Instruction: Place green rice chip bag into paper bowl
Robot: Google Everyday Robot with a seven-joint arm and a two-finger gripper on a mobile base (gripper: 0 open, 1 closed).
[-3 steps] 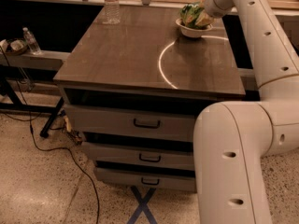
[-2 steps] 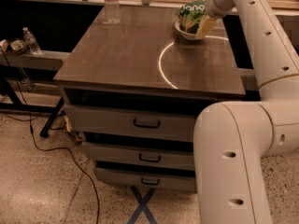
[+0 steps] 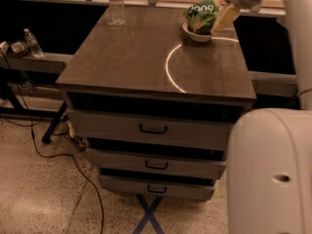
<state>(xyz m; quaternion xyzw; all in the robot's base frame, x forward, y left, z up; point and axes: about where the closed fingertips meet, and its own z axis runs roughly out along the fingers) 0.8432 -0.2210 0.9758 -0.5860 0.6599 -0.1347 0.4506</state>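
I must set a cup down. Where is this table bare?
Bare: the near half of the tabletop, and between water bottle and paper bowl. Crowded: far right corner, with the green rice chip bag at the bowl and the gripper beside it.

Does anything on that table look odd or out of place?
The green rice chip bag stands upright, sticking well out of the small paper bowl at the far corner of the table; the gripper is right beside it.

Crinkly foil green rice chip bag [image 3: 201, 14], matt paper bowl [image 3: 197, 36], smooth gripper [image 3: 220, 19] beside the bag, glossy tabletop [image 3: 126, 57]
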